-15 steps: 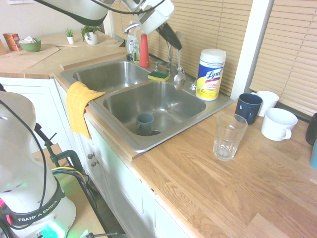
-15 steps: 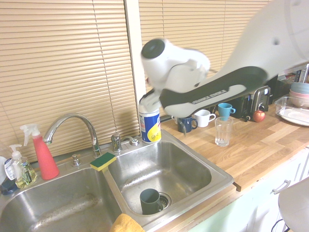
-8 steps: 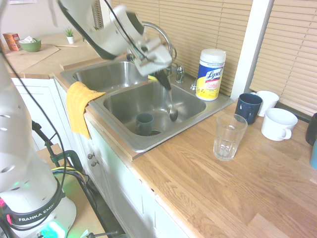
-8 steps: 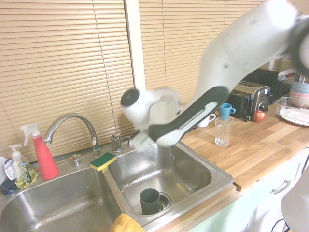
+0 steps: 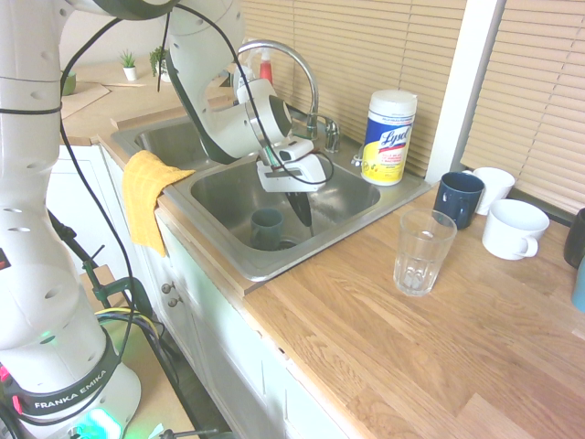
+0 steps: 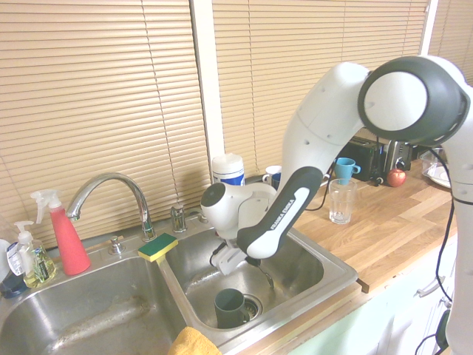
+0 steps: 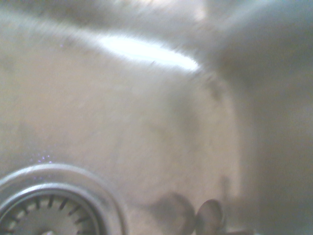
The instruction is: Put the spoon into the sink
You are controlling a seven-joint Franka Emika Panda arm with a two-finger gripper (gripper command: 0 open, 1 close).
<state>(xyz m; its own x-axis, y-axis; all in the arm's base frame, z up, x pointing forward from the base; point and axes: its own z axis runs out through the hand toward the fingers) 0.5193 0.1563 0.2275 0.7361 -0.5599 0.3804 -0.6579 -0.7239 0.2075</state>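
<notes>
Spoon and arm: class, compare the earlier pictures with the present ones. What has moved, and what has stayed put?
The gripper carried the spoon from faucet height down into the sink basin, beside the dark cup. The cup, yellow cloth and glass stayed put.

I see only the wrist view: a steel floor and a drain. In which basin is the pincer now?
Observer: In the basin of the sink nearer the wooden counter; the pincer is low inside it.
Operator: Does anything stand near it?
Observer: Yes, a dark mug stands upright by the drain, beside the pincer and apart from it.
Operator: Is the spoon held?
Observer: The spoon hangs from the shut pincer; I cannot tell if it touches the floor.
</notes>
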